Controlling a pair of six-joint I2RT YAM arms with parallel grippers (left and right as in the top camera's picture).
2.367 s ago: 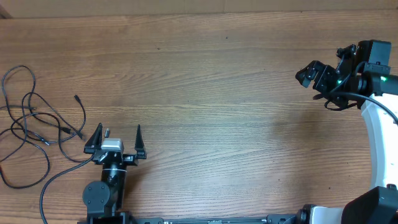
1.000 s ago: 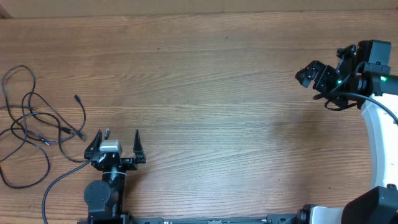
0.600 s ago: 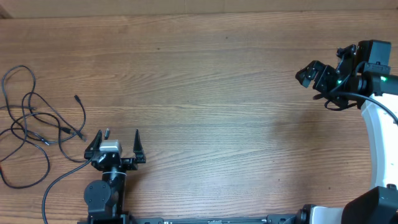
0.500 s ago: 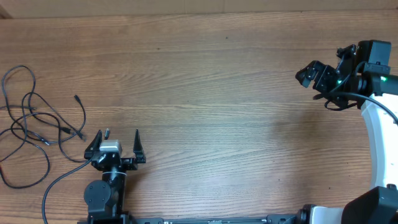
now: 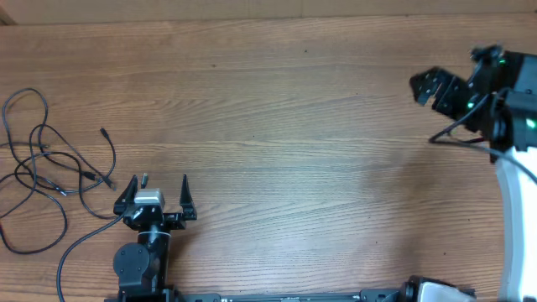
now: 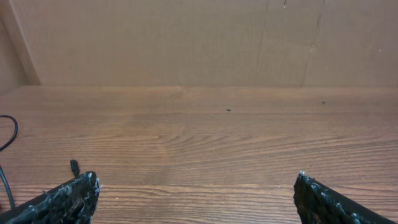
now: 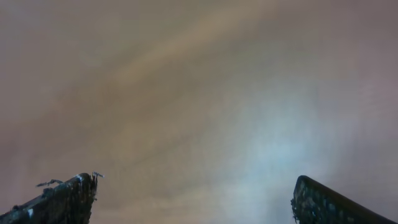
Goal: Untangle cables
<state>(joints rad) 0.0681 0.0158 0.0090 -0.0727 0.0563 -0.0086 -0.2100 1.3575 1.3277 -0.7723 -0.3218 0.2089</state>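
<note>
Closest to me, the left gripper sits low near the front edge of the wooden surface, with its jaws spread wide and nothing between them. Just off to its left, the cables lie in a loose black tangle by the left edge, with one plug end poking out toward the middle. Way over at the far right, the right gripper hangs above bare wood, jaws wide apart and empty too, though its own wrist view is just a blur.
</note>
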